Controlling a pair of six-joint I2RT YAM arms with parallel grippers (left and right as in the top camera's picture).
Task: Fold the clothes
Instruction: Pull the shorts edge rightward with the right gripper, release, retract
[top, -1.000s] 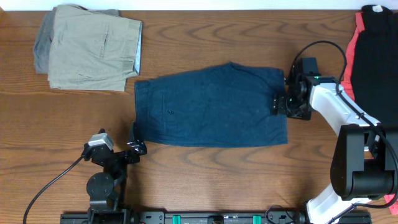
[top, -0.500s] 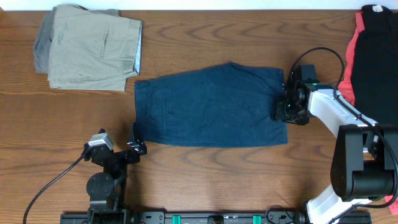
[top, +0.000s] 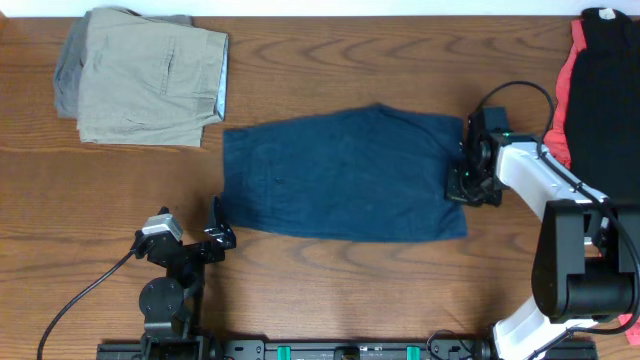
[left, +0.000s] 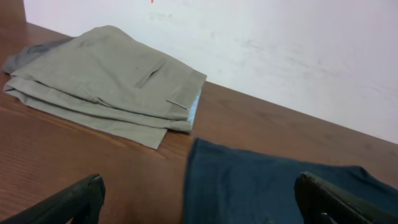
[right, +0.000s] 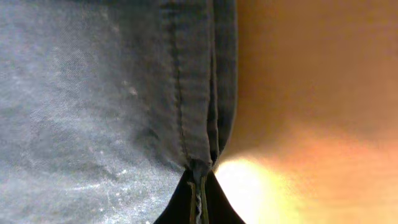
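The clothes in hand are dark navy shorts, lying flat mid-table. My right gripper is at their right edge and shut on the stitched hem. In the right wrist view the hem fold runs down into the shut right gripper. The left gripper stands open just off the shorts' lower-left corner. In the left wrist view the left gripper is wide open, with the shorts' edge between and beyond the fingers, untouched.
Folded khaki-beige trousers lie at the back left and also show as the trousers near the white wall. A black garment with a coral-pink edge lies at the far right, close behind the right arm.
The right gripper has closed on the shorts' right hem. The shorts have slid slightly to the right. The left arm has not moved.
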